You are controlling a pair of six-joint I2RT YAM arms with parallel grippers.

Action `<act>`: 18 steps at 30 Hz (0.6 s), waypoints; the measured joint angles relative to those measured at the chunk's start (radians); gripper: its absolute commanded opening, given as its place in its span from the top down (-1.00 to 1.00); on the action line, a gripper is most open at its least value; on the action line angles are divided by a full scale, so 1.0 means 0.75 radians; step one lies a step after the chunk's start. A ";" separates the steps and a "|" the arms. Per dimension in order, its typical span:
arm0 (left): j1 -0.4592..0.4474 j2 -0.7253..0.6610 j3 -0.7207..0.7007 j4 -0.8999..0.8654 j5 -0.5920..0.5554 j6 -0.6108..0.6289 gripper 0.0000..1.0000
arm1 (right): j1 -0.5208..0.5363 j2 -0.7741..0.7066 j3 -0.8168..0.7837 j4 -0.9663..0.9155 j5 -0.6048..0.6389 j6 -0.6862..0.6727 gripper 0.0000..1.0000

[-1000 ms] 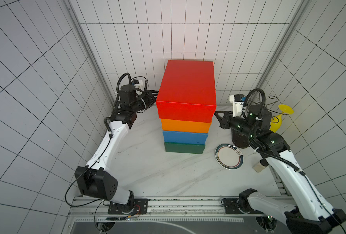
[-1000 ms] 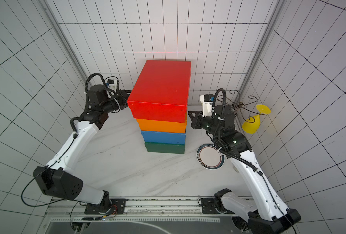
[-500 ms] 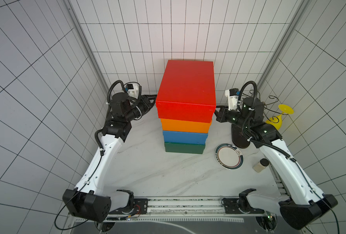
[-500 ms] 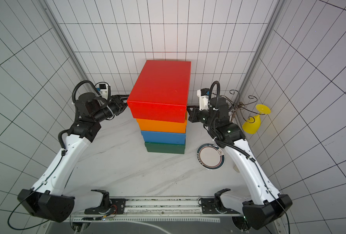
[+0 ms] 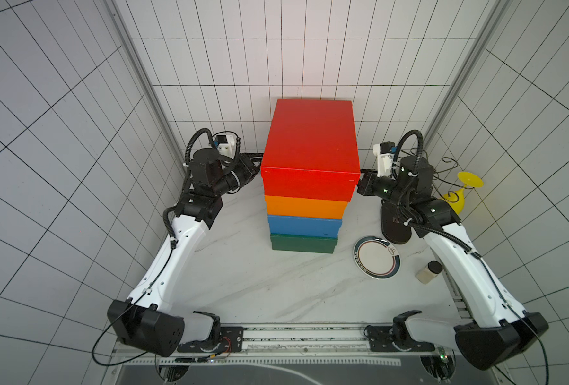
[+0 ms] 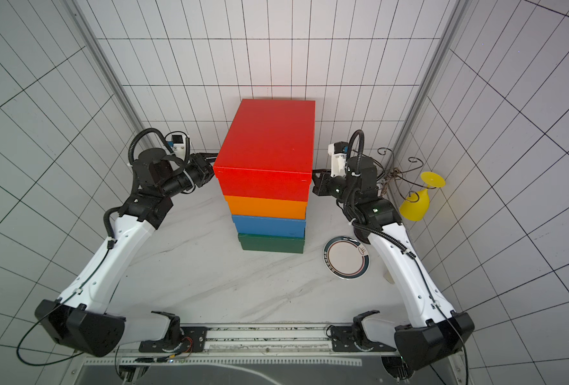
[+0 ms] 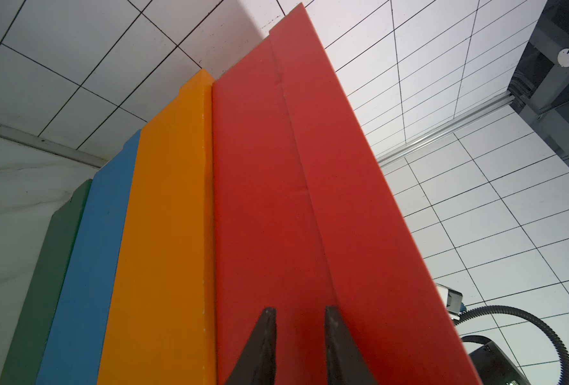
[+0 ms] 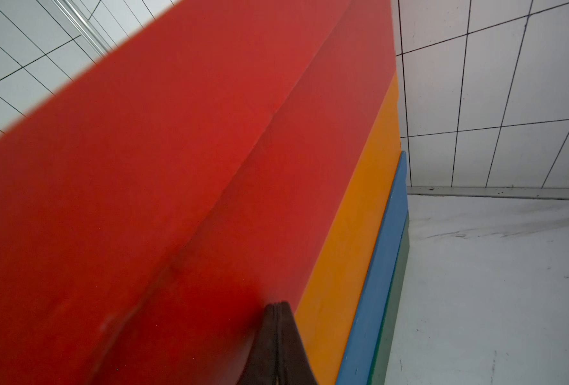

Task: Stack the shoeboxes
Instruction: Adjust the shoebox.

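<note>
**Stack and end effectors, clock bearings from the top views (12 o'clock = back wall).** Four lidded cardboard shoeboxes [image 6: 266,206] stand as one stack on the white marble surface [image 5: 243,283], toward 12 o'clock from its middle. From the bottom they are the dark green rectangular box [image 5: 303,246], blue box [image 5: 305,228], orange box [image 5: 306,207] and red box [image 5: 311,143], each resting on the one below with edges roughly aligned.

The left end effector [image 7: 300,311] lies at 9 o'clock of the red box. Its jaws stand a narrow gap apart with nothing between them, and the tips point at the side wall by the lid's lower edge.

The right end effector [image 8: 278,305] lies at 3 o'clock of the red box. Its jaws are pressed together and empty, with the tip at the lower side wall.

Whether either one touches the box cannot be told. A round white plate with a dark rim [image 5: 376,256] lies at 4 o'clock of the stack, apart from it.
</note>
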 measured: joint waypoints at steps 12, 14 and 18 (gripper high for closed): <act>-0.017 0.072 0.043 0.005 -0.022 -0.008 0.47 | -0.036 0.027 0.001 0.058 -0.032 0.015 0.87; -0.018 0.074 0.043 0.005 -0.030 -0.008 0.47 | -0.039 0.035 0.005 0.063 -0.035 0.015 0.87; -0.019 0.074 0.043 0.005 -0.037 -0.008 0.47 | -0.049 0.067 0.036 0.073 -0.052 0.022 0.87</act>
